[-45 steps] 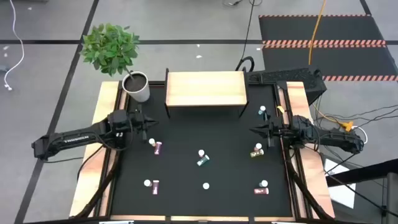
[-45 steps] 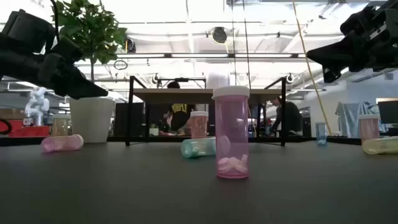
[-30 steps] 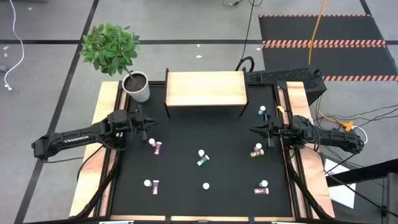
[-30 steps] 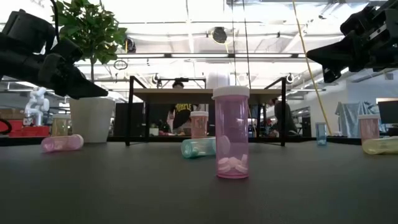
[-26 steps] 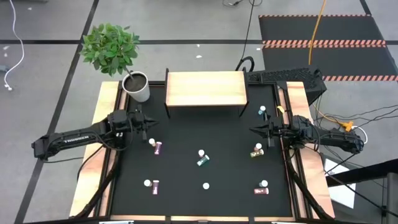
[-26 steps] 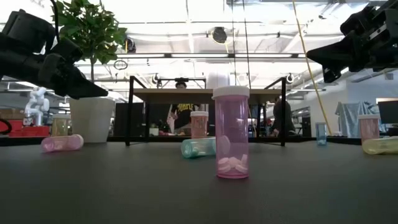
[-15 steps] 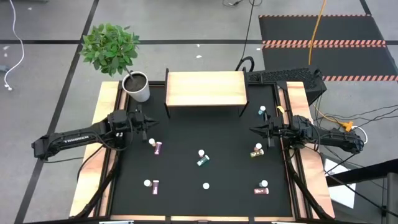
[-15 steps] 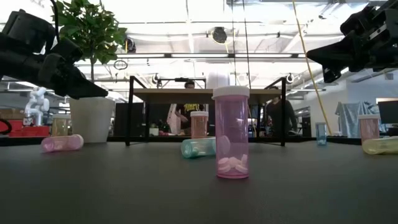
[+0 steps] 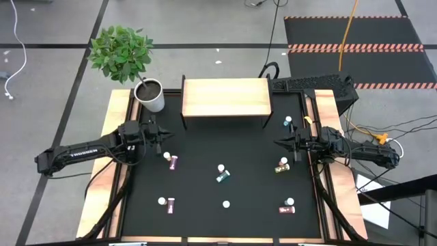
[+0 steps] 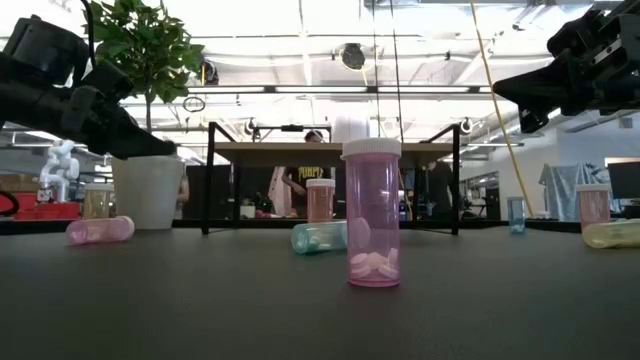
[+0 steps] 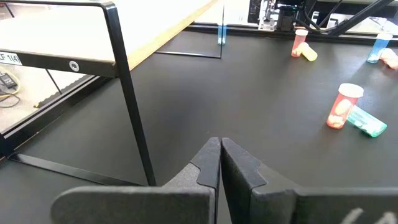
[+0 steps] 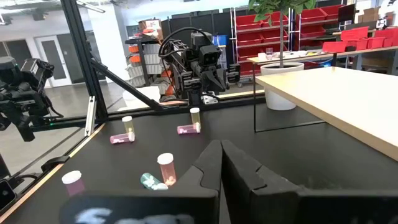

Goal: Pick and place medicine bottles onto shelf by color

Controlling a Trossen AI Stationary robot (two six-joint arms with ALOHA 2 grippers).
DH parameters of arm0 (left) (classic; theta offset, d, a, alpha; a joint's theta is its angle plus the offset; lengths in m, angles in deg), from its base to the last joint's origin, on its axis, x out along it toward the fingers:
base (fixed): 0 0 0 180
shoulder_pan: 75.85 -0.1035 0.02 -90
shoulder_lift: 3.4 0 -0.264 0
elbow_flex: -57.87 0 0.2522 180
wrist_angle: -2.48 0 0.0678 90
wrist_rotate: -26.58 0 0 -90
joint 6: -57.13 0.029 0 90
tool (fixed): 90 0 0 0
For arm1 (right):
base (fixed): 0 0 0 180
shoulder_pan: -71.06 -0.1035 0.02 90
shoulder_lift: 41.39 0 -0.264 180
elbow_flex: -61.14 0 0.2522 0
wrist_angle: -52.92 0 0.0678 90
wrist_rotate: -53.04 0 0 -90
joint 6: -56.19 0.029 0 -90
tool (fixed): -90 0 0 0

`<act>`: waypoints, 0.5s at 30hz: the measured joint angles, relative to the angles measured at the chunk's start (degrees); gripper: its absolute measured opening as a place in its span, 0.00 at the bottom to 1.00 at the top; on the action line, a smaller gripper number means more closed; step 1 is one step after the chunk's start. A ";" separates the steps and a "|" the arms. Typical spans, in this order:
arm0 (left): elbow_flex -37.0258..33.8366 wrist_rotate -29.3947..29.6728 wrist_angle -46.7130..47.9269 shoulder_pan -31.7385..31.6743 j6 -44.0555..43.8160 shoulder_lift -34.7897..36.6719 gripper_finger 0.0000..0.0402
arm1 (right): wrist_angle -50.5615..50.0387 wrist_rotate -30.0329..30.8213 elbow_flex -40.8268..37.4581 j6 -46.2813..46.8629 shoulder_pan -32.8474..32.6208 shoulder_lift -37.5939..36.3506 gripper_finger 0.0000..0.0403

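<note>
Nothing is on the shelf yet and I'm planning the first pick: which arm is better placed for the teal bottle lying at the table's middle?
Roughly even; slightly the left. The teal bottle lies between both shut claws, left claw marginally closer than right claw.

A leafy plant (image 9: pixel 121 50) stands in a white pot (image 9: pixel 151 95) at the black table's (image 9: pixel 205 150) far left corner. Beyond the far right corner, a mat with red-and-white striped edges (image 9: pixel 355 48) lies on the grey floor, crossed by a yellow cable (image 9: pixel 347 34). In the room behind, a person in a dark shirt (image 10: pixel 303 180) stands, and red shelving (image 12: pixel 283 28) lines the wall.
</note>
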 joint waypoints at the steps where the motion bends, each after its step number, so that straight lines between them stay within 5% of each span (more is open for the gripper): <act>1: -0.02 0.00 0.00 -0.01 -0.01 0.02 0.04 | 0.00 0.00 -0.01 0.00 0.01 0.00 0.00; 11: 0.00 0.01 0.00 0.00 0.01 0.02 0.04 | 0.05 0.02 -0.01 -0.34 0.01 -0.01 0.00; 15: -0.02 0.00 -0.02 0.00 -0.01 0.02 0.04 | 2.48 -0.22 0.00 -7.71 0.01 0.04 0.00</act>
